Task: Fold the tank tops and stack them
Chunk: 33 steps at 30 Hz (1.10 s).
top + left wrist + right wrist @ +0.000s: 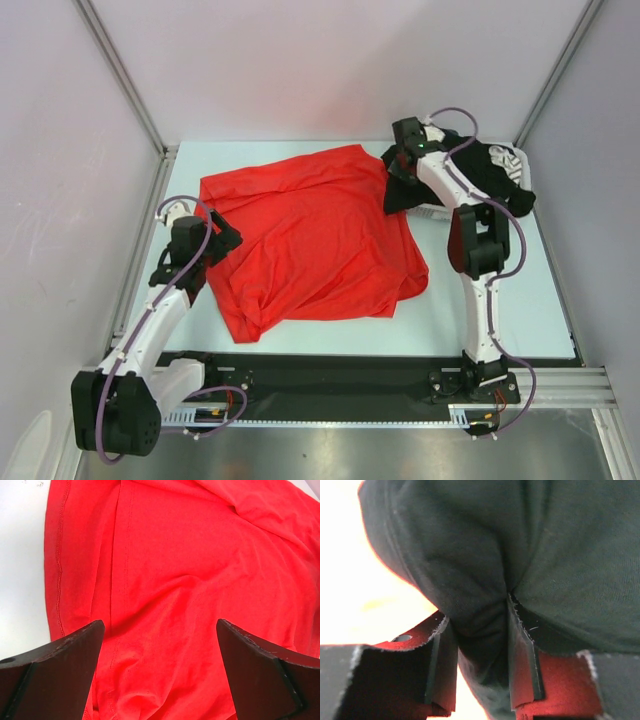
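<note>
Black top [470, 555] pinched (right tool [477, 630]), red top [310, 235] spread

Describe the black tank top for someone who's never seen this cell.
At the far right corner of the table sits the white basket. The black tank top is bunched over it, a fold pinched in the right gripper. It is the only dark garment; the red tank top beside it lies spread mid-table.

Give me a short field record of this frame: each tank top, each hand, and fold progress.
red tank top: spread rumpled on the table, unfolded
black tank top: bunched at the far right by the white basket
left hand: open above the red tank top, empty
right hand: shut on a fold of the black tank top
progress: nothing folded or stacked yet
</note>
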Tool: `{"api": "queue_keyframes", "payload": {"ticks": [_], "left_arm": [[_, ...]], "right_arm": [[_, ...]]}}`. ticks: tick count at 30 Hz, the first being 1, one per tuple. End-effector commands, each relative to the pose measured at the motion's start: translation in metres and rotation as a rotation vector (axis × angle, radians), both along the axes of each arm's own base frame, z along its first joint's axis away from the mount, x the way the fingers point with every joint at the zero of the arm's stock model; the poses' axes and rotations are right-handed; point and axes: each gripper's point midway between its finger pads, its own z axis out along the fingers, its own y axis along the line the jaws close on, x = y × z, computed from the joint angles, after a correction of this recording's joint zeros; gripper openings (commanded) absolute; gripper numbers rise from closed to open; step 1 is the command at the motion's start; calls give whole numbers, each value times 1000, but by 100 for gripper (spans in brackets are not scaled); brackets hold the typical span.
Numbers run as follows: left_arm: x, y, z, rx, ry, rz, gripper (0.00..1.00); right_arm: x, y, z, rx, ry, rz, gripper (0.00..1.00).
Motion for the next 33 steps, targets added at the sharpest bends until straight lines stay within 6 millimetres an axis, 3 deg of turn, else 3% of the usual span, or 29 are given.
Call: {"api": "queue_keyframes", "payload": {"ticks": [1, 4, 8, 9, 11, 12, 13, 14, 16, 17, 18, 19, 20, 21, 22, 23, 24, 26, 28, 29, 30, 31, 32, 33], "left_arm": [[2, -2, 10, 17, -48, -16, 100], [2, -2, 11, 21, -45, -17, 100], [1, -2, 11, 25, -44, -16, 99], [2, -2, 11, 25, -45, -18, 100], [3, -3, 11, 25, -45, -19, 100], [4, -4, 10, 26, -37, -23, 100], [4, -4, 9, 26, -34, -23, 100], [5, -4, 9, 27, -31, -25, 100], [4, -5, 8, 26, -27, -28, 100], [4, -5, 7, 29, -30, -27, 100], [4, -5, 7, 29, -30, -27, 100], [5, -5, 6, 30, -33, -26, 100], [6, -5, 6, 31, -32, -25, 100], [7, -5, 6, 33, -30, -26, 100], [7, -5, 6, 36, -25, -25, 100], [6, -4, 7, 38, -22, -27, 100], [6, -5, 8, 38, -24, -29, 100], [4, -5, 7, 41, -24, -30, 100], [1, -6, 9, 43, -35, -31, 100], [0, -5, 9, 47, -35, -29, 100], [-1, -7, 9, 49, -34, -32, 100], [-3, -7, 10, 51, -36, -33, 100], [-3, -7, 13, 51, -41, -31, 100], [-3, -8, 14, 54, -42, -34, 100]], "right_arm": [[25, -41, 50, 443, -237, -553, 0], [24, -62, 49, 511, -302, -726, 0], [38, -104, 47, 570, -398, -927, 0], [51, -117, 71, 594, -462, -949, 0], [57, -141, 61, 542, -476, -1023, 0], [68, -166, 66, 535, -529, -1058, 0], [72, -177, 77, 553, -565, -1071, 0], [78, -189, 70, 556, -581, -1086, 0], [108, -221, 106, 550, -708, -956, 0], [125, -216, 95, 552, -684, -872, 0], [133, -214, 110, 525, -699, -827, 0], [130, -212, 101, 435, -621, -782, 0], [131, -209, 136, 433, -672, -765, 0], [122, -211, 129, 390, -632, -792, 20], [118, -214, 140, 350, -660, -795, 41], [115, -215, 110, 312, -609, -788, 61], [115, -216, 147, 337, -705, -767, 97], [113, -214, 150, 291, -692, -709, 100], [111, -203, 171, 266, -698, -621, 99], [109, -198, 179, 213, -691, -554, 94], [107, -191, 172, 198, -677, -516, 73], [94, -185, 207, 189, -726, -481, 67], [88, -180, 207, 153, -721, -446, 65], [79, -162, 203, 83, -691, -379, 70]]}}
